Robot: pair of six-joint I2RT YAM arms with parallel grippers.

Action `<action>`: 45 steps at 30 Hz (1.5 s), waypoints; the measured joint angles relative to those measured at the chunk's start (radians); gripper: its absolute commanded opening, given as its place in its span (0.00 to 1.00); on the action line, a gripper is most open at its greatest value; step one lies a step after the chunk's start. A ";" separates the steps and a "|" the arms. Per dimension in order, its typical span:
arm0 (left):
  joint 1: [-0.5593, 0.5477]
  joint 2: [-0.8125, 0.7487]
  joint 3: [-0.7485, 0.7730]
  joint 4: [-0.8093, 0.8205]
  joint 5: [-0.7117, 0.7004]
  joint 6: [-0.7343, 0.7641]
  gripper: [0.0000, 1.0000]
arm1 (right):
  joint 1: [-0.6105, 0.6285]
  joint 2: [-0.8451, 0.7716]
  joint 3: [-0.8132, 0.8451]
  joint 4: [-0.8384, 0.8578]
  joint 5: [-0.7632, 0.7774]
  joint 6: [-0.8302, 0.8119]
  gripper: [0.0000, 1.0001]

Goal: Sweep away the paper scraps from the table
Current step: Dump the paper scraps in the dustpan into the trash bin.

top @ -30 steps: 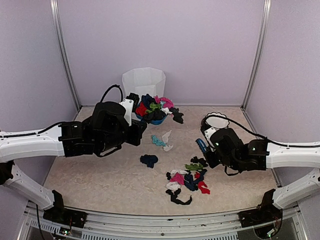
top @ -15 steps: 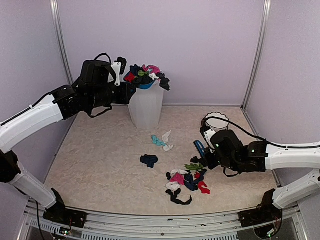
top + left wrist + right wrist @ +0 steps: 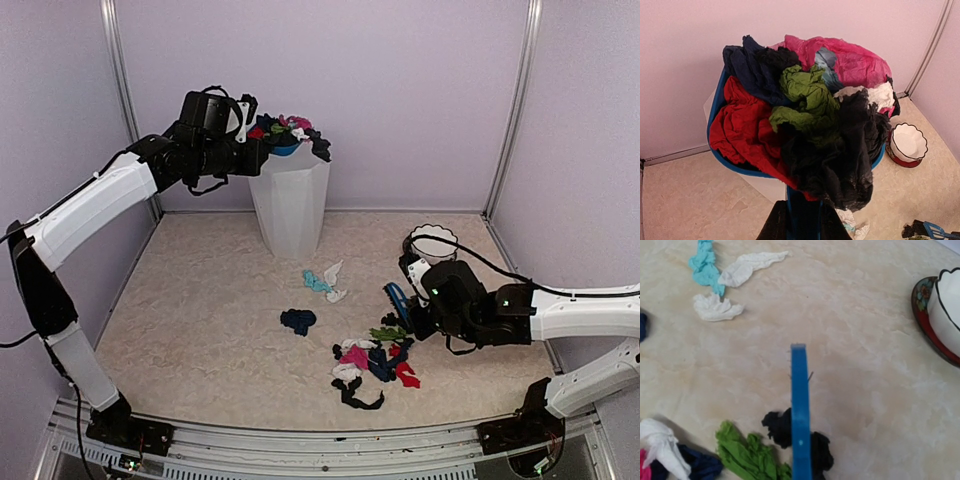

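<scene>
Blue dustpan (image 3: 288, 148), heaped with paper scraps (image 3: 810, 115) and clenched by its handle in my left gripper (image 3: 802, 225), has risen from the table (image 3: 200, 330) to the rim of the white bin (image 3: 290, 205), ready for tipping, while my right gripper (image 3: 414, 302) clamps the brush (image 3: 800, 405), more scraps lying in front of that bin.

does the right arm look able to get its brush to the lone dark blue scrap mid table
Probably yes: only bare table lies between the brush and the dark blue scrap, though it is a fair stretch leftward.
</scene>
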 measured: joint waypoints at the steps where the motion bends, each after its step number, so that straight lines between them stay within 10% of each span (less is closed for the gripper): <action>1: 0.010 0.010 0.007 -0.004 0.008 0.001 0.00 | 0.000 0.000 0.000 0.000 0.000 0.000 0.00; 30: 0.059 0.255 0.312 -0.159 -0.196 0.130 0.00 | 0.000 0.000 -0.019 0.004 -0.003 0.017 0.00; 45: -0.019 0.288 0.228 0.055 -0.548 0.581 0.00 | 0.000 -0.006 -0.019 0.003 -0.003 0.021 0.00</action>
